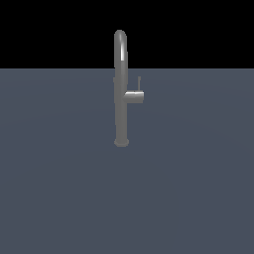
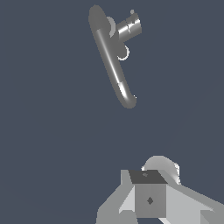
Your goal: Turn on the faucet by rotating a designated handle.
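Note:
The faucet (image 1: 121, 89) is a tall slim grey tube with an arched top, standing upright on a flat grey-blue surface. A short horizontal stub (image 1: 134, 95) juts toward the exterior view's right. The handle (image 1: 139, 83), a thin short rod, rises from the stub's end. In the wrist view the faucet (image 2: 113, 61) is seen from above, with the stub (image 2: 130, 26) and the handle's tip (image 2: 132, 12) beside it. My gripper (image 2: 148, 177) shows only in the wrist view, well apart from the faucet. Its fingers look pressed together as one block, holding nothing.
The flat grey-blue surface (image 1: 59, 188) stretches around the faucet in every direction. A black background lies behind it. No arm shows in the exterior view.

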{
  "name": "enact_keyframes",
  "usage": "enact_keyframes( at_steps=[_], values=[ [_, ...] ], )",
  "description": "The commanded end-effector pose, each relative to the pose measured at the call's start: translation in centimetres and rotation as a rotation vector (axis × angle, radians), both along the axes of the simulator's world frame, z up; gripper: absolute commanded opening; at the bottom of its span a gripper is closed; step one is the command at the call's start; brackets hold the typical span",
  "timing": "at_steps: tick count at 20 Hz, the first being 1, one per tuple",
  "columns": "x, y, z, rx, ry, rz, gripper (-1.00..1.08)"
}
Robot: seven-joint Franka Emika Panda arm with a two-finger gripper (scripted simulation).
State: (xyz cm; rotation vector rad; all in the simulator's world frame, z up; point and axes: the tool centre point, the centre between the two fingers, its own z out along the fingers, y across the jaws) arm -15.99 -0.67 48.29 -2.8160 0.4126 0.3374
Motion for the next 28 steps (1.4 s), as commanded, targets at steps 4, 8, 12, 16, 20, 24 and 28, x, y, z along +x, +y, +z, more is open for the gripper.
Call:
enact_keyframes(
  at_steps=[4,8,12,16,20,24,28],
  values=[
    [3.1,-0.1,-0.9,0.082,0.088,-0.076,-1.00],
    [5.3,-0.2,-1.7,0.143,0.153,-0.133,-1.00],
    [7.5,-0.5,-2.7,0.205,0.220,-0.191,-1.00],
    [9.7,-0.8,-3.9,0.270,0.288,-0.250,-1.00],
    [11.8,-1.1,-5.3,0.338,0.359,-0.311,-1.00],
    [13.9,-1.6,-7.0,0.409,0.434,-0.376,-1.00],
    [15.9,-2.0,-8.9,0.485,0.513,-0.444,-1.00]
  ],
)
